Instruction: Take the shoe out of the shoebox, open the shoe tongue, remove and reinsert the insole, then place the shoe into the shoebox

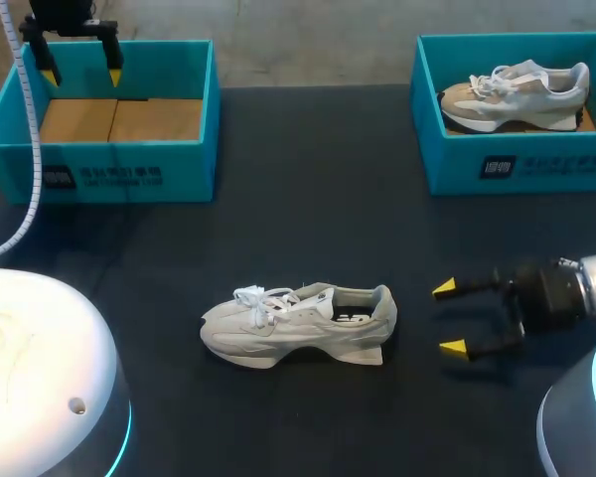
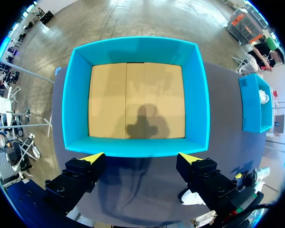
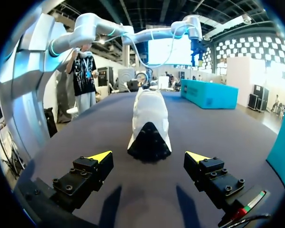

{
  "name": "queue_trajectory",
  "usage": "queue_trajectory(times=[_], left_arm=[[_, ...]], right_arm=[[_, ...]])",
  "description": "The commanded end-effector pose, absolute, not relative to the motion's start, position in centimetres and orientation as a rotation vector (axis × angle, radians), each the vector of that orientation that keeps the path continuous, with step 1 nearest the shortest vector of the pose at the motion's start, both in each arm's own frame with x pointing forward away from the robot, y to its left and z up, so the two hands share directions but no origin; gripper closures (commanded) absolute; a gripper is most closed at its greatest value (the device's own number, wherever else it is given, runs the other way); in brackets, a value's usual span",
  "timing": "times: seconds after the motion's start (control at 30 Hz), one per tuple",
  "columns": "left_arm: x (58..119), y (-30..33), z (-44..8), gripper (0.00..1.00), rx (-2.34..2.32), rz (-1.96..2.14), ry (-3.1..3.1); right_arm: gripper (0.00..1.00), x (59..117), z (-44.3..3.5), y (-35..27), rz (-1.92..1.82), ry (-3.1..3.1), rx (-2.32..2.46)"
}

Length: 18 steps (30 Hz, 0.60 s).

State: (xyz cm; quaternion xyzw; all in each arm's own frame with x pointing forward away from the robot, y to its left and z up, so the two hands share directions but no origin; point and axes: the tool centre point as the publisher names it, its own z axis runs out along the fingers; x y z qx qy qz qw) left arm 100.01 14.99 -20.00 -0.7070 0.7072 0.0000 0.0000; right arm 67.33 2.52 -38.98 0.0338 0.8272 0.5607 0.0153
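1. Counting the first step as done, to judge by the shoe (image 1: 296, 326) standing on its sole on the dark table (image 1: 308, 209), outside both boxes.
2. Taking the teal shoebox (image 1: 109, 169) at the far left as its home, with nothing in it but a tan cardboard floor. Noting a second teal box (image 1: 517, 164) at the far right, holding another shoe (image 1: 517, 91) of the same kind.
3. Seeing no sign of the tongue having been opened: white laces bunched in a loose bow over the instep, tongue lying low. Cannot tell from the dark collar opening whether the insole sits inside. No loose insole anywhere on the table.
4. Reckoning the rest as not yet done: tongue open, insole out and back in, shoe returned to the shoebox.
5. Finding the left gripper (image 1: 80, 76) above the empty shoebox, fingers spread, holding nothing.
6. Finding the right gripper (image 1: 449, 318) low over the table, near the heel but clear of it, fingers wide apart and empty. Seen from the right wrist, heel lined up with the gap between the fingers, a little way ahead.
7. Describing the shoe: pale grey-beige upper, chunky off-white sole, dark patch at the heel. Upright and not tipped, toe toward the left arm's side, heel toward the right arm.
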Motion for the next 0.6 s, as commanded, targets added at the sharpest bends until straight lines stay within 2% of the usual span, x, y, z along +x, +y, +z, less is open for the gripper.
queue_trajectory(times=[0.03, 0.6], left_arm=[[100.0, 15.0, -20.0, 0.00, -2.221, 0.000, 2.222], [100.0, 15.0, -20.0, 0.00, -2.221, 0.000, 2.222]], right_arm=[[0.00, 67.0, -39.2, 3.2, 1.753, 2.562, 0.117], [0.00, 68.1, -40.2, 7.2, 1.867, 2.524, 0.162]])
